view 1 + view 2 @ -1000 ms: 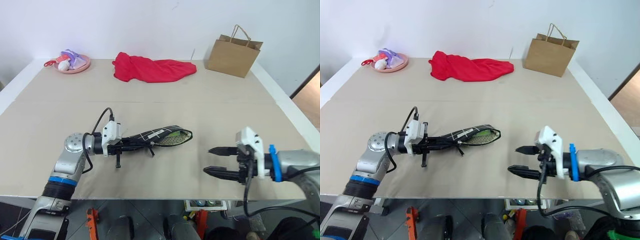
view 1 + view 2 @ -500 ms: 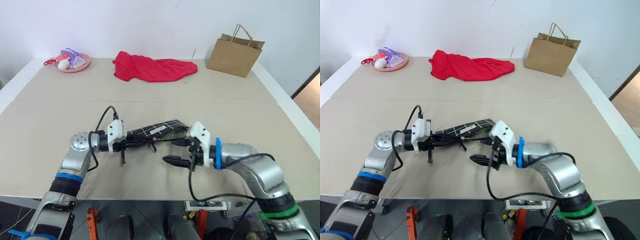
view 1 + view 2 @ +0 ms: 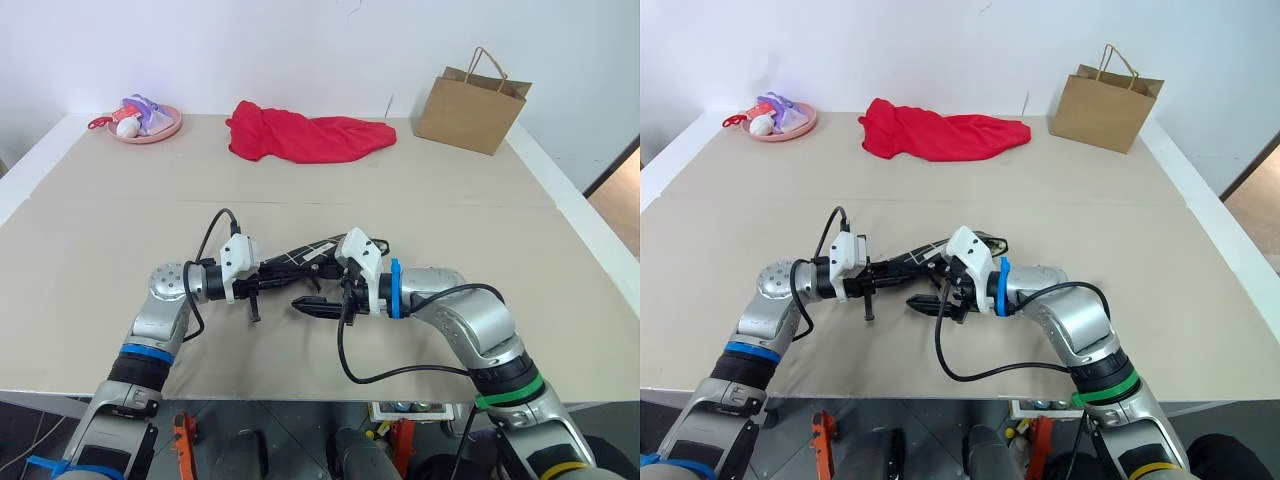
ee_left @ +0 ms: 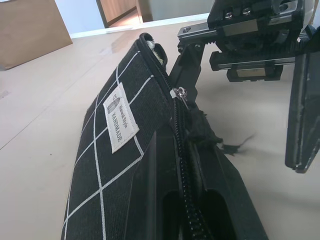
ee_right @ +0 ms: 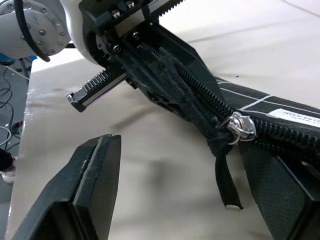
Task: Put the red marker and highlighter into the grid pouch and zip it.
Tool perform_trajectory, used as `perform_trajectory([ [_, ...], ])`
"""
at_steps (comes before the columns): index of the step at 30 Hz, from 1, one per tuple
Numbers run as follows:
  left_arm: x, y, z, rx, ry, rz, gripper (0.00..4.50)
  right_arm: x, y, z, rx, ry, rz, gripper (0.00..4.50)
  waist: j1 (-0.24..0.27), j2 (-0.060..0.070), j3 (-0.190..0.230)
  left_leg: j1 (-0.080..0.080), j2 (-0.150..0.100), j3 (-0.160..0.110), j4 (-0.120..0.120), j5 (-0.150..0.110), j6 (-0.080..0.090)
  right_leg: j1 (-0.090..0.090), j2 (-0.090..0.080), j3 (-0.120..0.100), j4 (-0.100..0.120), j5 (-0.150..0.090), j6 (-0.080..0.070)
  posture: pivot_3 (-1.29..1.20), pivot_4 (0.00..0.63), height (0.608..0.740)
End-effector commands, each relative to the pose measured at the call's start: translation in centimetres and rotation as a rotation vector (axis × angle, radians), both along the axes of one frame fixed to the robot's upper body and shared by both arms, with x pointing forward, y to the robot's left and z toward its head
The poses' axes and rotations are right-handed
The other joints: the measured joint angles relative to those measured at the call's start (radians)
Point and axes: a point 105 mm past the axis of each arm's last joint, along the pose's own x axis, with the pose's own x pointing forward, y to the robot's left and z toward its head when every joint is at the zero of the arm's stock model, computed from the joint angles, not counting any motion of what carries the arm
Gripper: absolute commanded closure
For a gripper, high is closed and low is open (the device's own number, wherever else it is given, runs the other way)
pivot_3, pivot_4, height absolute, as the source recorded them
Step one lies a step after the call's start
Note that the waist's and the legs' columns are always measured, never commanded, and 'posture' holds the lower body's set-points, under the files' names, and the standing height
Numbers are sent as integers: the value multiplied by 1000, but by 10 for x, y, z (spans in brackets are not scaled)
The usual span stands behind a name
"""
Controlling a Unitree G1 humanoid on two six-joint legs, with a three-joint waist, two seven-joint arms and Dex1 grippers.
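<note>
The grid pouch [image 3: 312, 253], black with white lines and a small white label [image 4: 117, 120], is held just above the table's middle. My left gripper [image 3: 272, 279] is shut on its left end, the fingers [image 4: 165, 200] clamped along the zipper. From the right, my right gripper [image 3: 316, 289] stands open beside the pouch. Its fingers [image 5: 95, 190] straddle the silver zipper pull [image 5: 240, 126] and the dangling black cord [image 5: 222, 175], touching neither. The red marker and the highlighter are hidden.
A red cloth [image 3: 305, 135] lies at the back middle, a brown paper bag [image 3: 470, 100] stands at the back right, and a pink plate [image 3: 145, 128] with small toys sits at the back left. The beige table [image 3: 450, 210] reaches past both arms.
My right gripper has swept left from the front right of the table to the pouch, staying open. The left gripper has kept its grip on the pouch and barely moved.
</note>
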Motion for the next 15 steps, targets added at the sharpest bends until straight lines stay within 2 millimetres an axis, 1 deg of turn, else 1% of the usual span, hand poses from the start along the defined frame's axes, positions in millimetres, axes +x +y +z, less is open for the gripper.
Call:
perform_trajectory([
  [1,1,-4,9,-13,-34,-15,4500,3,2,17,27,-80,11,1133,0,0,0,0,0,0,0,0,0,0,0,0,0,0,0,0,150,740],
  [2,1,-4,9,-13,-35,-15,4500,3,1,18,28,-83,12,1469,0,0,0,0,0,0,0,0,0,0,0,0,0,0,0,0,150,740],
  [4,1,-4,9,-12,-36,-16,4500,3,0,18,30,-87,12,2482,0,0,0,0,0,0,0,0,0,0,0,0,0,0,0,0,150,740],
  [5,0,-4,10,-12,-37,-16,4500,3,-1,19,31,-89,13,2809,0,0,0,0,0,0,0,0,0,0,0,0,0,0,0,0,150,740],
  [6,0,-4,10,-12,-38,-16,4500,3,-2,19,31,-90,13,2997,0,0,0,0,0,0,0,0,0,0,0,0,0,0,0,0,150,740],
  [7,1,-4,10,-12,-38,-16,4500,4,-2,20,32,-91,14,3606,0,0,0,0,0,0,0,0,0,0,0,0,0,0,0,0,150,740],
  [8,0,-4,10,-13,-39,-16,4500,3,-2,20,33,-91,15,3876,0,0,0,0,0,0,0,0,0,0,0,0,0,0,0,0,150,740],
  [9,0,-4,10,-14,-39,-17,4500,2,-3,19,34,-88,19,4329,0,0,0,0,0,0,0,0,0,0,0,0,0,0,0,0,150,740],
  [10,0,-3,10,-15,-39,-17,4500,1,-4,18,33,-85,24,4426,0,0,0,0,0,0,0,0,0,0,0,0,0,0,0,0,150,740],
  [15,0,-3,10,-13,-42,-17,4500,-4,-15,10,0,-55,14,4426,0,0,0,0,0,0,0,0,0,0,0,0,0,0,0,0,150,740],
])
